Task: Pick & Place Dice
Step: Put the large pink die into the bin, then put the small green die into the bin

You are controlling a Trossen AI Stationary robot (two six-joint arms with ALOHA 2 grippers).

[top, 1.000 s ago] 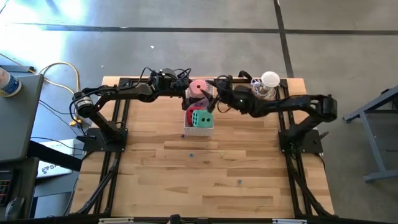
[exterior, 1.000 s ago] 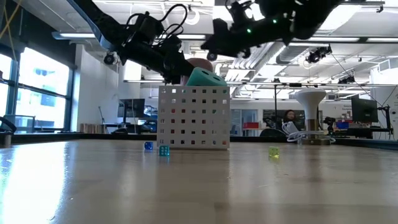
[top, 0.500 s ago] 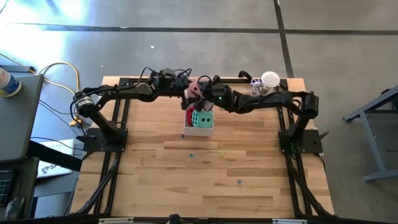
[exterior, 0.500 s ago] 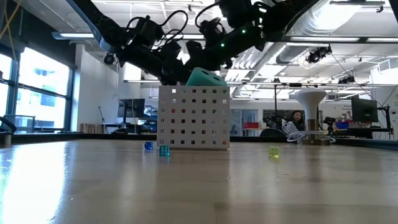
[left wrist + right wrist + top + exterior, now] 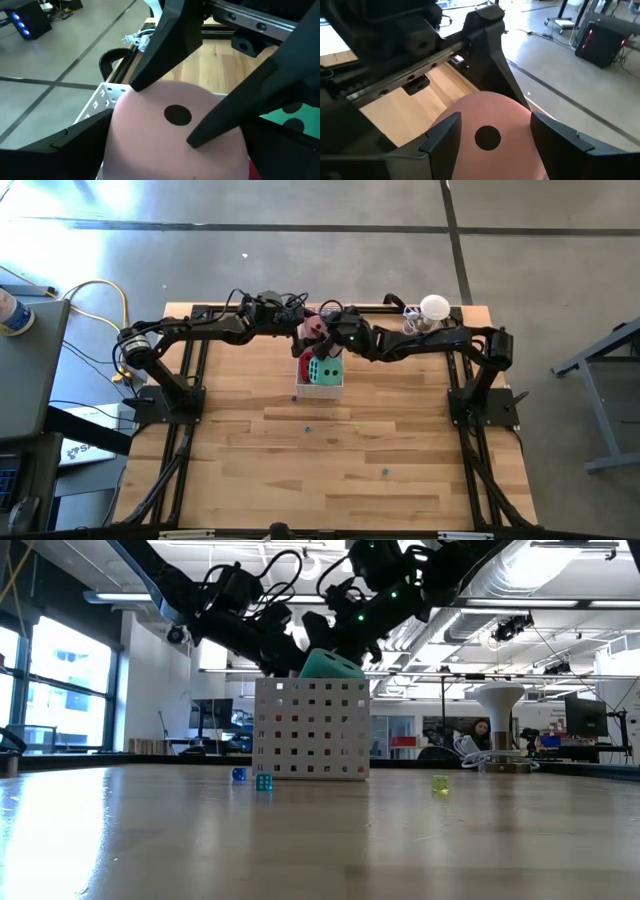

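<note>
The pink die [image 5: 316, 327], soft with one dark pip facing up, is held over the far end of the white perforated tray [image 5: 322, 388] between both grippers. My left gripper [image 5: 303, 330] comes at it from the table's left and my right gripper [image 5: 333, 332] from the right; both have their fingers around it. The green die [image 5: 323, 369] and the red die [image 5: 304, 364] lie in the tray, the green one sticking up above its wall [image 5: 330, 665]. The purple die does not show. My left gripper has the pink die [image 5: 150, 130] between its two open fingers [image 5: 70, 142], which sit on opposite sides and come level from the table's left. The die is above the tray's far wall [image 5: 102, 97], pip side up. My right gripper pinches the same die [image 5: 492, 107] across its other two sides, fingers [image 5: 442, 137] coming from the table's right. The soft die bulges out past both fingers.
Three tiny dice lie on the wood: blue [image 5: 238, 774], teal [image 5: 263, 782], yellow-green [image 5: 440, 783]. A white lamp-like stand [image 5: 435, 308] is at the far right edge. The near half of the table [image 5: 330, 480] is open wood. A person sits in the room behind [image 5: 480, 735].
My right gripper has moved down onto the pink die, and its fingers now enclose it. The left gripper and the pink die have stayed in place over the tray's far end.
</note>
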